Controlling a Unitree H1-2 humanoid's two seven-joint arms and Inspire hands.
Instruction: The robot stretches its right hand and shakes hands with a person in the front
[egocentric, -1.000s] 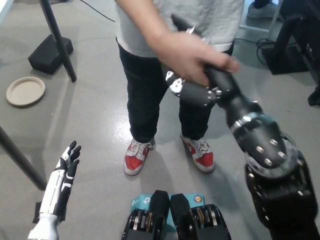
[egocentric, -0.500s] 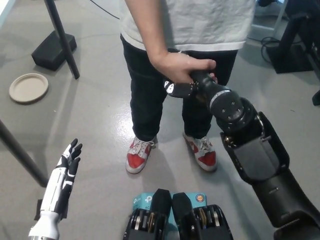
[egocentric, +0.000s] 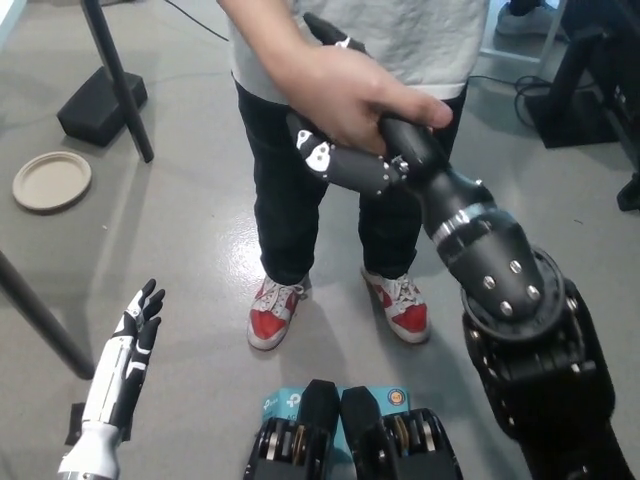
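A person in a grey shirt, dark trousers and red and white shoes (egocentric: 273, 312) stands in front of me. The person's hand (egocentric: 345, 95) is wrapped over my black right hand (egocentric: 340, 165), which reaches up and forward from the lower right. My right hand's fingers stay extended in the person's grip. My white left hand (egocentric: 135, 330) rests at the lower left, fingers straight and apart, holding nothing.
A round beige plate (egocentric: 50, 182) lies on the grey floor at the left. A black pole (egocentric: 115, 75) with a black base block (egocentric: 100, 105) stands behind it. Dark equipment stands (egocentric: 590, 80) sit at the far right.
The clasped hands have risen from the lower position of half a second ago, back up to waist height, and my right arm has lifted with them. The left hand stays put.
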